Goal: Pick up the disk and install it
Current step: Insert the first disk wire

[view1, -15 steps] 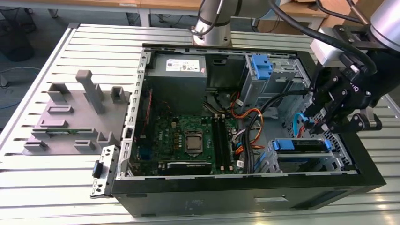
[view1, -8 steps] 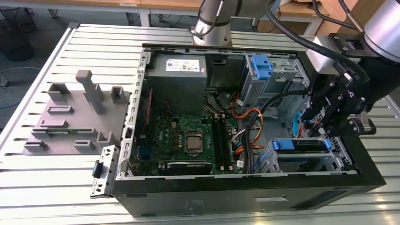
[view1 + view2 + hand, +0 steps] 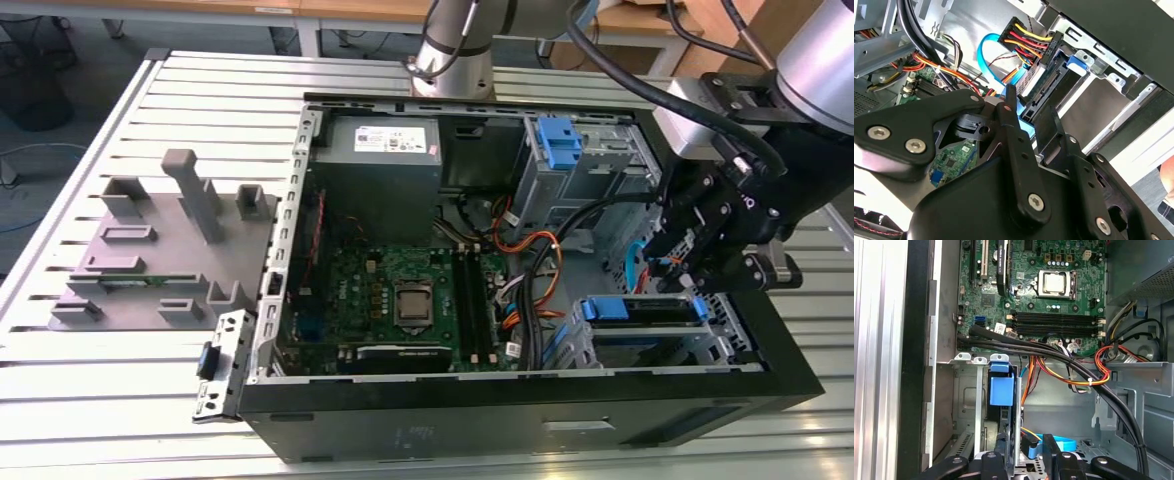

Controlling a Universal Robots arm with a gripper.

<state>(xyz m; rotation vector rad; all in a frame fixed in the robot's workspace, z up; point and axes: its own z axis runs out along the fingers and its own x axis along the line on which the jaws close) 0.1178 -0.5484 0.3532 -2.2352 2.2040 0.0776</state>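
1. The tool (image 3: pixel 707 262) hangs low inside the open computer case (image 3: pixel 400 435), at the exterior view's right, over the drive bays.
2. In the first wrist view the disk (image 3: pixel 1002 390) stands on edge in a metal bay, its blue carrier end showing; the tool's black fingers (image 3: pixel 991 460) sit on either side of it, still open.
3. The green circuit board (image 3: pixel 400 290) lies on the case floor.
4. A grey plastic holder (image 3: pixel 147 250) sits on the slatted tabletop (image 3: pixel 80 380), right beside the case.
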